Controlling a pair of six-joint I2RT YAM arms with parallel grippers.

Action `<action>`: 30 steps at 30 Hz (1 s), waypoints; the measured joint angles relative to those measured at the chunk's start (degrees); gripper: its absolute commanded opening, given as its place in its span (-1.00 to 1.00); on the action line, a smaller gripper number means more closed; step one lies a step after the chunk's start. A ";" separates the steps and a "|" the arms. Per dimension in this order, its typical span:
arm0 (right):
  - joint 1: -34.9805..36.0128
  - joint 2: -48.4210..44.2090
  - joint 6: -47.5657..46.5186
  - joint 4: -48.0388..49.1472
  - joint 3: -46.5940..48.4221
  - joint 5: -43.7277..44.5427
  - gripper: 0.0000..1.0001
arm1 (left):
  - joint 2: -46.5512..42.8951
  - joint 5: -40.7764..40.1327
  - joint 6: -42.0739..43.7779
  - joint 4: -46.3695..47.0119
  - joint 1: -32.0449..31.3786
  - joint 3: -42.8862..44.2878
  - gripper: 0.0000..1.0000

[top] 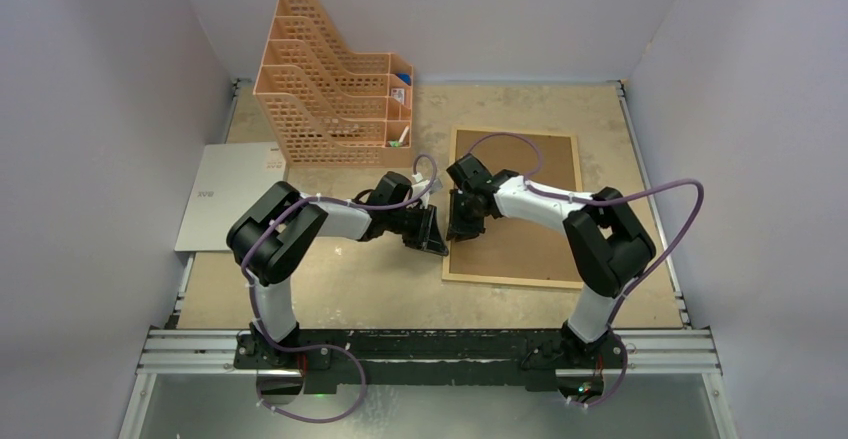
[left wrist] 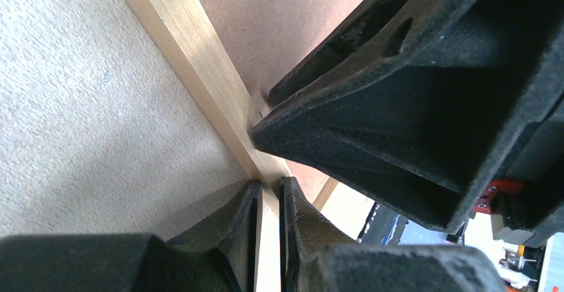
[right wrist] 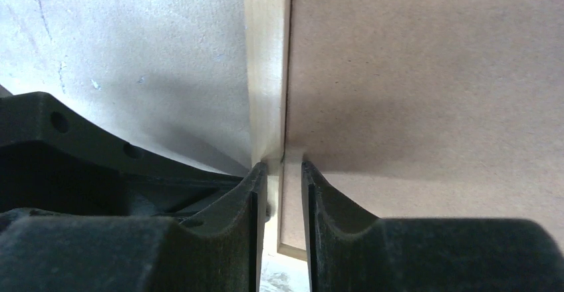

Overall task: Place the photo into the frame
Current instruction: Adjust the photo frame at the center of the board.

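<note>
The left gripper (left wrist: 271, 193) is clamped across the frame (left wrist: 193, 46), its two fingers pinching the near part of the frame's left rail, with light wood showing between them. Just beyond it, almost nose to nose, the right gripper (right wrist: 284, 172) has its tips at the seam where that rail meets the brown board (right wrist: 425, 72). One finger is on the wood side and one on the board side. Its jaws stand a little apart, and I cannot tell whether they pinch anything.

The frame lies flat on the table (top: 350, 289), right of centre, with the board filling it. The photo shows in no view (it may sit under the board, but that cannot be told).

The step looks like working the board's edge at this seam while the left gripper steadies the frame. To do it well:
- Hold the left clamp firm and low so the frame cannot slide or tip.
- Work only the board's edge with the right tips, not the rail.
- Move gently, since glass may lie beneath.
- Mind the tight clearance between the two grippers.

Farther off, a pale sheet (top: 225, 199) lies at the table's left edge. The orange organizer (top: 320, 89) stands at the back, well apart from the work.
</note>
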 measured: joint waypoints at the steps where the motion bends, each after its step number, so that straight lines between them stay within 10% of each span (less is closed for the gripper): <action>1: 0.04 0.17 0.07 0.37 0.04 -0.50 -0.48 | 0.00 0.00 0.00 0.00 0.00 0.00 -0.91; 9: 0.02 0.57 0.63 1.99 -0.22 -2.34 -0.67 | 0.00 -0.02 0.00 -0.02 -0.02 0.00 -0.91; 30: 0.74 -0.96 1.27 -4.48 0.81 5.90 -0.28 | 0.59 -0.83 0.00 -3.78 -0.15 1.97 -0.96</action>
